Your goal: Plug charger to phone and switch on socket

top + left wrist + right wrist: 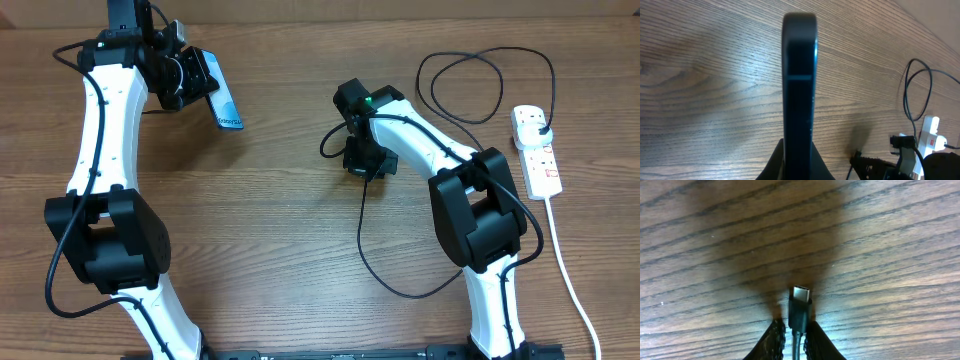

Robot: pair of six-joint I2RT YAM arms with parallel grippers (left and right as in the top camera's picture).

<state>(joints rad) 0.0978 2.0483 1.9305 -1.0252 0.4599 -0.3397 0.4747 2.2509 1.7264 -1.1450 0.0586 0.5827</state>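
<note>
Right pincer was part open around the charger, a long thin black cable. Its dark fingertips stood either side of the moulded stem, just behind the small silver connector tip, which jutted forward over the brown wood-grain table. Left pincer grasped the phone, a slim black-edged handset with a blue-teal screen. It was held tilted above the table's far left, its free short end angled toward the middle.

Phone and connector were well apart, and the step in hand looked like closing the right pincer on the connector. The next move would call for lining the tip squarely with the port on the phone's free end, which could not be made out, then pushing straight in. The cable's black plug appeared seated in the socket, a white oblong power strip at far right, and its switch remained to be pressed.
</note>
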